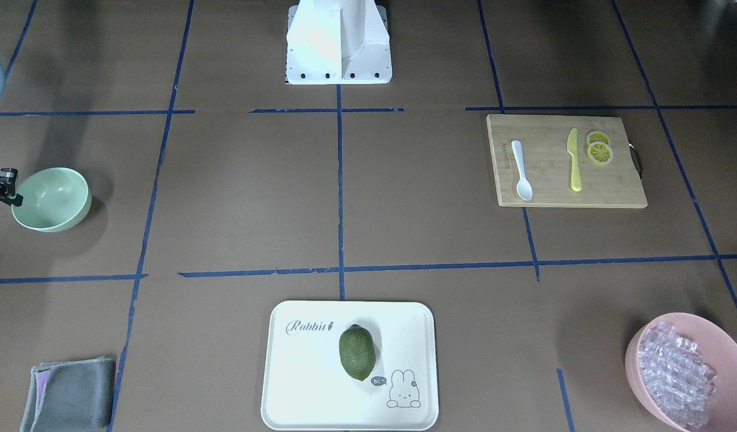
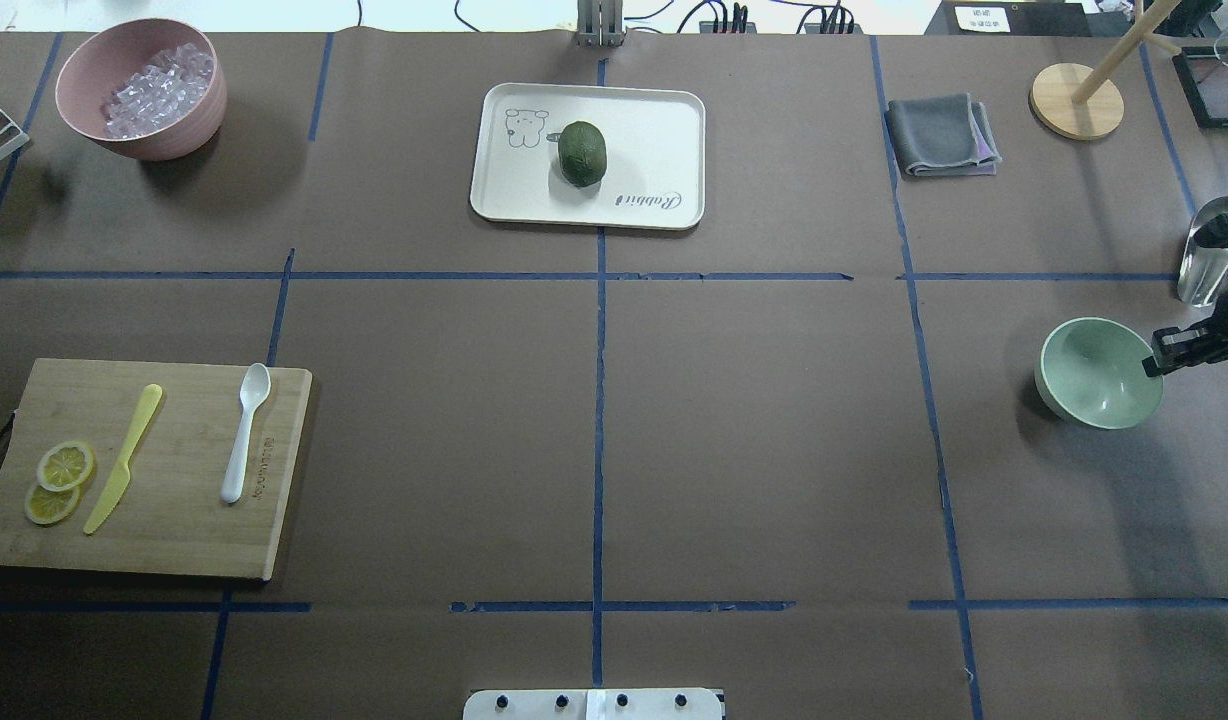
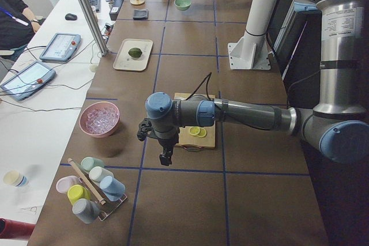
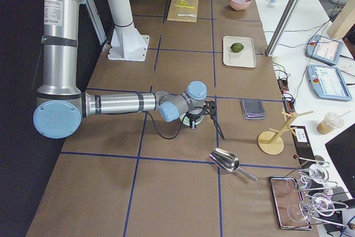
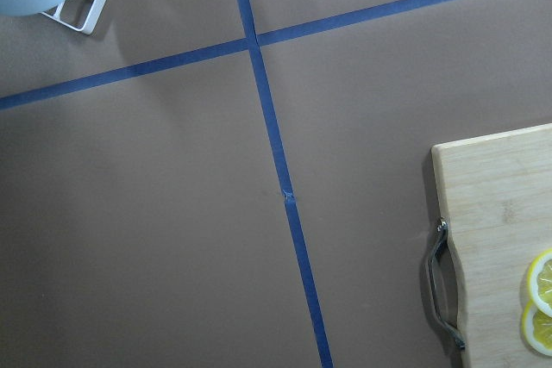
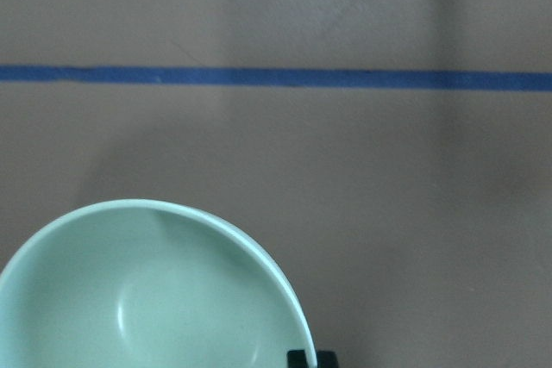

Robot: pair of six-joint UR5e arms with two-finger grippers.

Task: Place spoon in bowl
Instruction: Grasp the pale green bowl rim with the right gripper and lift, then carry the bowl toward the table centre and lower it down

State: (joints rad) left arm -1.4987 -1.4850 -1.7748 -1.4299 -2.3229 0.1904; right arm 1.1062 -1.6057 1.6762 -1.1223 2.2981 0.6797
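Spoon [image 2: 246,432]: white, flat on the board [image 2: 174,540] at the table's near left. Scoop points to the far side, handle to the near side. It is clear of both grippers. Yellow knife [image 2: 124,458] lies to its left on the same board, apart from it. Two lemon slices [image 2: 59,480] sit further left, near the board's handle end.

Bowl [image 2: 1099,375]: mint green, at the far right of the table and well apart from the spoon.

Right gripper [image 2: 1159,360]: at the bowl's outer, right-hand rim. Wrist view shows two dark fingertips [image 6: 310,358], one on each side of the rim. The jaws pinch the rim.

Left gripper [image 3: 166,156]: hangs over bare table just off the board's left end, pointing down. It shows only in the side view, so its jaw state cannot be judged. Its wrist view catches the board's metal handle [image 5: 438,286].
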